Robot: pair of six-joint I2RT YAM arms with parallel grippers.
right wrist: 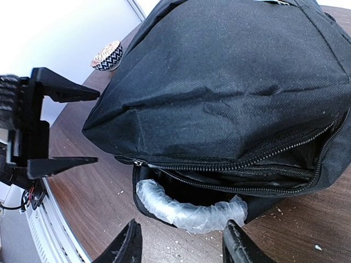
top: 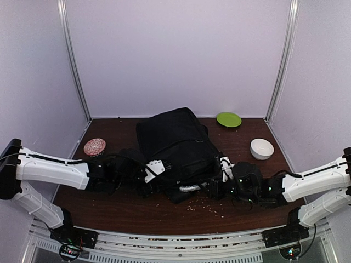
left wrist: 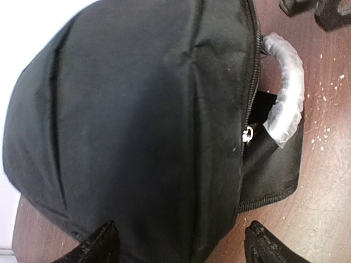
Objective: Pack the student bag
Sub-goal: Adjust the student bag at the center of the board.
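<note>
The student bag (top: 174, 143), a large black backpack, lies in the middle of the table. Its zipper (right wrist: 236, 164) stands partly open along the near end. The pale plastic-wrapped handle (right wrist: 189, 211) curves out below that opening. My left gripper (left wrist: 181, 246) is open, and a corner of the bag's fabric (left wrist: 148, 137) lies between its wide jaws. My right gripper (right wrist: 181, 249) is open just short of the handle, with bare table between its fingertips (right wrist: 125, 245). The right wrist view also shows the left gripper (right wrist: 97, 127) straddling the bag's left corner.
A green plate (top: 228, 119) sits at the back right, with a white bowl (top: 261, 148) nearer on the right. A patterned bowl (top: 95, 146) stands at the left. Pale crumbs (top: 207, 205) are scattered on the brown table (top: 120, 208) in front of the bag.
</note>
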